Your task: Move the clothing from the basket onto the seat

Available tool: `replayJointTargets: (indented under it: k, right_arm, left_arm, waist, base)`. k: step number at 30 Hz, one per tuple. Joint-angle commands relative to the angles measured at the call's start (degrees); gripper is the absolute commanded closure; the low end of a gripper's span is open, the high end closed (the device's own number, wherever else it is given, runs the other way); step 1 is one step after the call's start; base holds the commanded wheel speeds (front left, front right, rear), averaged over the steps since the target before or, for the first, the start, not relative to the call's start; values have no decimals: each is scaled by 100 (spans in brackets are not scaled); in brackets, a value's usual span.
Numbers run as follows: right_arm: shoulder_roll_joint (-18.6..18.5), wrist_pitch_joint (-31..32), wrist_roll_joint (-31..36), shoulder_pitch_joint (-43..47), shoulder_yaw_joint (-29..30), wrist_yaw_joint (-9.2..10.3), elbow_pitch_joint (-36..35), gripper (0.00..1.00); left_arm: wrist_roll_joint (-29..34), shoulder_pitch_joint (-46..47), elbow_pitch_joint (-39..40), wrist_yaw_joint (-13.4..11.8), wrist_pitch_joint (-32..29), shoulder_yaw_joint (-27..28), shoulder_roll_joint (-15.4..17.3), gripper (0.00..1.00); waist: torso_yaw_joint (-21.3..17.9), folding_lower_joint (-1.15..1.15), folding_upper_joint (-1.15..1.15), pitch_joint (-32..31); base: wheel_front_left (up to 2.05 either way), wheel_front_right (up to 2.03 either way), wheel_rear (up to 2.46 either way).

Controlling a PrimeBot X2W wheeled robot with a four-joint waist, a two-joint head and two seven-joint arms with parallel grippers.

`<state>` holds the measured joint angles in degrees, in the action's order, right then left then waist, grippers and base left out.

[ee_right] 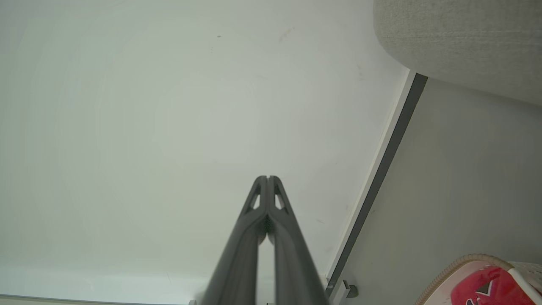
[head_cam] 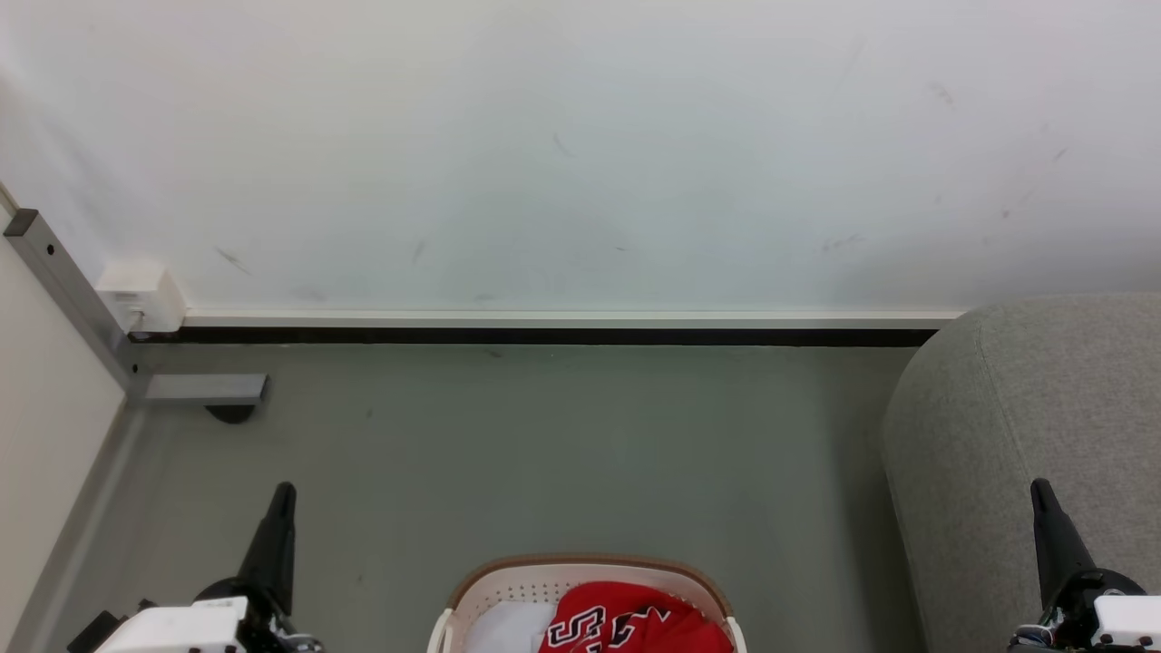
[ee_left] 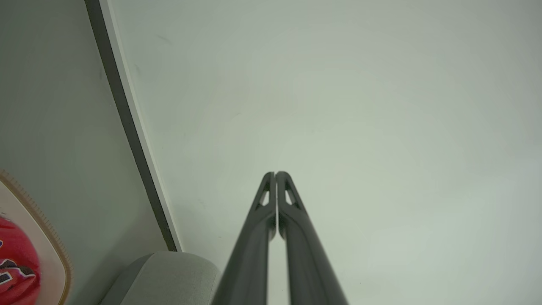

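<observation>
Down at the bottom edge of the head view, the soft bright-red sports-jersey clothing (head_cam: 635, 621) with black-and-white outlined letters lies heaped inside the rounded cream-white plastic laundry basket (head_cam: 590, 564), which has rows of small holes and a brown rim band. The red heap fills the middle and right of the basket, and a plain white piece of cloth (head_cam: 508, 628) lies just beside it on the left. The basket stands on the smooth grey-green floor (head_cam: 544, 453), between the 2 grippers and apart from both.

The large light-grey fabric-upholstered seat (head_cam: 1016, 408) with rounded edges stands to the robot's right of the basket, a strip of floor between them.

The left gripper (head_cam: 284, 494) hovers over the floor to the left of the basket, its 2 long dark fingers pressed together tip to tip and empty. The right gripper (head_cam: 1039, 490) hangs in front of the seat's side, its 2 fingers likewise pressed together and empty.

Beyond the floor runs a black skirting strip (head_cam: 544, 336) under the scuffed white wall (head_cam: 580, 136). At the far left corner stand a grey metal post (head_cam: 63, 272) and a small white plastic box (head_cam: 141, 295).
</observation>
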<state>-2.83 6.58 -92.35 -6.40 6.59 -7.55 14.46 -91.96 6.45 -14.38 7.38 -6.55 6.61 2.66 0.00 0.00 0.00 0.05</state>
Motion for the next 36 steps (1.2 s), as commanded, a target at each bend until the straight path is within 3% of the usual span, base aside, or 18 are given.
replayJointTargets:
  k: [1, 36]
  right_arm:
    - [-3, 16, 0, -35, 17, 13, -33, 100]
    - [-3, 17, 0, -35, 17, 13, -33, 100]
  left_arm:
    - [-74, 30, 14, 25, -22, 6, 44, 100]
    - [-75, 30, 14, 25, -22, 5, 44, 100]
  waist:
    - [0, 0, 0, 0]
    - [0, 0, 0, 0]
  base:
    - [0, 0, 0]
    - [0, 0, 0]
